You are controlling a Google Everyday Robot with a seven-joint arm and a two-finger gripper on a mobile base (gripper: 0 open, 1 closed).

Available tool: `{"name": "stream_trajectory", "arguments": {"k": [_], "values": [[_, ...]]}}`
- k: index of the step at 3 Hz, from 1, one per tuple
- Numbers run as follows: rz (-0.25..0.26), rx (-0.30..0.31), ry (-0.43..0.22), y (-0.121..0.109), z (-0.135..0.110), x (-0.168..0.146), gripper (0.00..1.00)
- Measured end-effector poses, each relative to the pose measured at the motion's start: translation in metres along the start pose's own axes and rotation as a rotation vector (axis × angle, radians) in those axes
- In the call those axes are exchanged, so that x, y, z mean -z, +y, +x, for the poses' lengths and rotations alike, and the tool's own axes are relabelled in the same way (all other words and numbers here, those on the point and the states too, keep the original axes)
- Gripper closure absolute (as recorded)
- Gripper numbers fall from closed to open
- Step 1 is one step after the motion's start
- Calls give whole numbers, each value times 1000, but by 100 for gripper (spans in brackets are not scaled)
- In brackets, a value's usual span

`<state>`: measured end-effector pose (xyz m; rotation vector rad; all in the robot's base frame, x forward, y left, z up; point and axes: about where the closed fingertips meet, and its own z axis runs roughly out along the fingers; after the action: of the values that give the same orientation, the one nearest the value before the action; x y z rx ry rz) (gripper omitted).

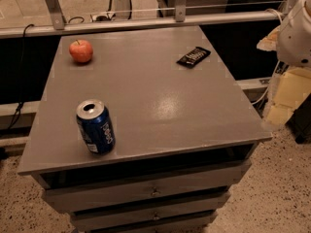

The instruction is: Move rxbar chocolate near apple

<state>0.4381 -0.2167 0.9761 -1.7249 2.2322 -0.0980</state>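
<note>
I'm seeing a red-orange apple (81, 51), white-lettered black bar (193, 57), blue can (95, 126), grey table (160, 106); the pale yellow gripper (283, 105) is hanging beside the table's right edge.

Grey bench (160, 106) with drawers (155, 191) beneath, standing on a speckled floor (286, 193). Behind it, a metal rail (146, 23) runs on brackets; a dark cable (22, 76) hangs at left. Dim warm light glints off the benchtop. The hand (287, 96) hangs just right of the bench.

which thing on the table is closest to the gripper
The rxbar, flat and black, far right; the gripper is right of the table, apple and can sit left.
</note>
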Motion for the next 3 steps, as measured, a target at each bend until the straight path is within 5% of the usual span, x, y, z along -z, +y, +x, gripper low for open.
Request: {"name": "stream_trajectory", "arguments": {"k": [1, 3], "values": [[0, 0, 0, 0, 0, 0, 0], [22, -41, -198, -70, -9, -42, 0]]}}
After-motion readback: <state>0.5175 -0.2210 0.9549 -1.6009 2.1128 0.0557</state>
